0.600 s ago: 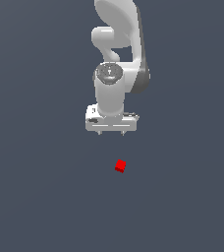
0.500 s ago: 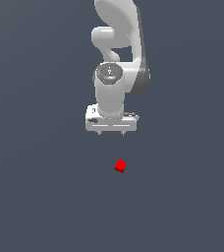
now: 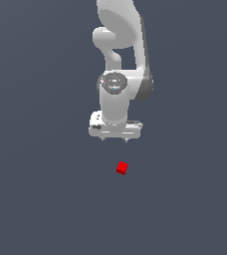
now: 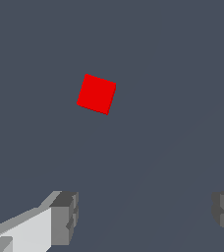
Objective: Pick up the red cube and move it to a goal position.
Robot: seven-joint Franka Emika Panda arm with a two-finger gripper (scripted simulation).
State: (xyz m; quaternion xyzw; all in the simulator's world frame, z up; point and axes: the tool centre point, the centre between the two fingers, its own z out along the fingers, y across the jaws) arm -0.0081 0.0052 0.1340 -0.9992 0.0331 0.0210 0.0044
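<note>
End effector (image 3: pixel 115 139) first: it hangs from the white Panda arm (image 3: pixel 119 60) above the plain grey desk (image 3: pixel 36 199), none of whose edges or corners show in either view, so places can only be given relative to the arm. Its fingers are spread wide; in the wrist view one fingertip (image 4: pixel 65 217) and the other sit far apart with only bare desk between them, and they hold nothing.

Below it, the red cube (image 3: pixel 122 168) rests on the desk, clear of the end effector and untouched. In the exterior view it lies lower in the picture and slightly toward that view's right of the finger midline. In the wrist view the red cube (image 4: pixel 97 94) lies ahead of the fingertips, outside the gap, with its faces turned at a slight angle to the finger line. It has no long axis. Judging from this, the coming move needs a short sideways shift, perhaps a small wrist turn, then a descent.
</note>
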